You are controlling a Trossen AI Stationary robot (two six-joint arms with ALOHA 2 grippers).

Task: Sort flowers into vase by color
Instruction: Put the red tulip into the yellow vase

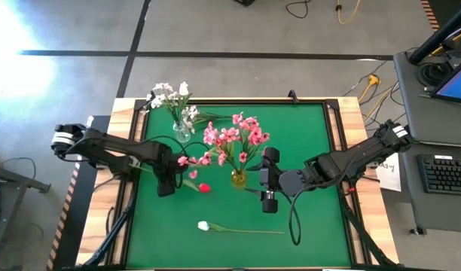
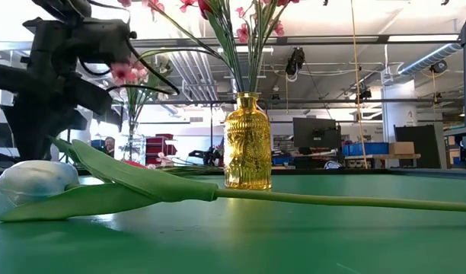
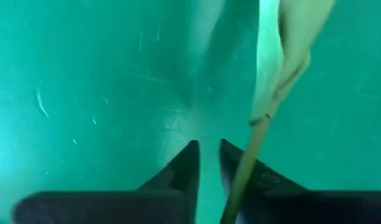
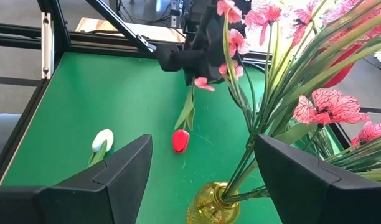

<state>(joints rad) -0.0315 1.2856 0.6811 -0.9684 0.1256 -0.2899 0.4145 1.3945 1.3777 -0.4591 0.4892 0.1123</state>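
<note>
1. Two glass vases stand on the green table mat [image 1: 313, 226]: a yellow ribbed glass bottle vase [image 2: 247, 142] near the middle, and a clear glass vase [image 1: 181, 134] toward the far left corner.
2. Pink blossom sprays on long green stems [image 1: 234, 139] fill the yellow vase, fanning out above its neck.
3. Small white blossom sprays [image 1: 170, 96] stand in the clear vase, and a white tulip head shows among them.
4. A red tulip with a green stem [image 4: 180, 139] has its bloom low over the mat, just beside the yellow vase on its left; whether the bloom touches the mat cannot be told.
5. The left gripper [image 1: 166, 187] hangs over the mat left of the yellow vase, its dark fingers [image 3: 184, 171] nearly together with a thin tan-green stem running past one of them. In the right wrist view the red tulip's stem rises into this gripper, so it appears closed on that stem.
6. A loose white tulip with a long green stem [image 1: 238, 228] lies flat on the mat near the front edge, bloom to the left, well apart from both vases.
7. The right gripper [image 1: 269, 202] hovers just right of the yellow vase, its fingers [image 4: 125, 165] spread wide and empty, one on each side of the vase in the wrist view.
</note>
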